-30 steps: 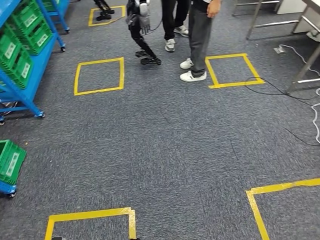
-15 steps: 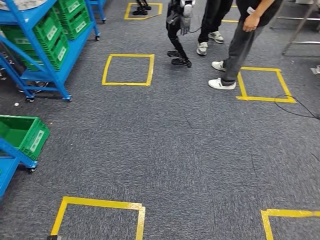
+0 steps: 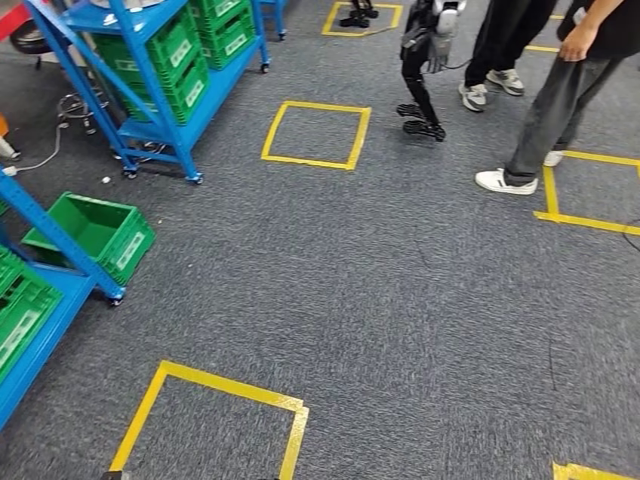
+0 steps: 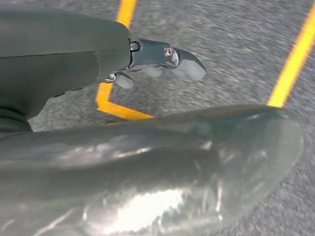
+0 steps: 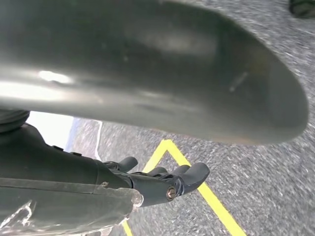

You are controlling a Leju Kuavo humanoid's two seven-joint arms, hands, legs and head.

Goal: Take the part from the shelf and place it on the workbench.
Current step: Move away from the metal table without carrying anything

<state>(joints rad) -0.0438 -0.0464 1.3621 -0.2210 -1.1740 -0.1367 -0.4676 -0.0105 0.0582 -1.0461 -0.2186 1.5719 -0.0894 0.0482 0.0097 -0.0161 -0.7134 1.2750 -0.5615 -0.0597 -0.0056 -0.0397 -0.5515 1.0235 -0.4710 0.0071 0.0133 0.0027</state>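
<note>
A: Where is the part?
B: I cannot make it out. The blue shelf point(image 3: 162, 75) at the upper left carries green bins point(image 3: 181, 55), but its top is cut off by the frame edge and the bins' contents are hidden. A second blue rack point(image 3: 45, 300) at the left edge is cut off too, with one green bin point(image 3: 94, 233) beside it on the grey carpet point(image 3: 362, 300).

A: And the hands?
B: The left hand point(image 4: 163, 61) hangs over the carpet, fingers stretched out and apart, nothing in them; the thick thumb blurs most of that view. The right hand point(image 5: 163, 182) looks the same: fingers extended, empty, above yellow floor tape point(image 5: 208, 196).

A: Anyone nearby?
B: Two people point(image 3: 558, 90) stand at the top right, seen only from the waist down, next to another robot's legs point(image 3: 419, 80).
</note>
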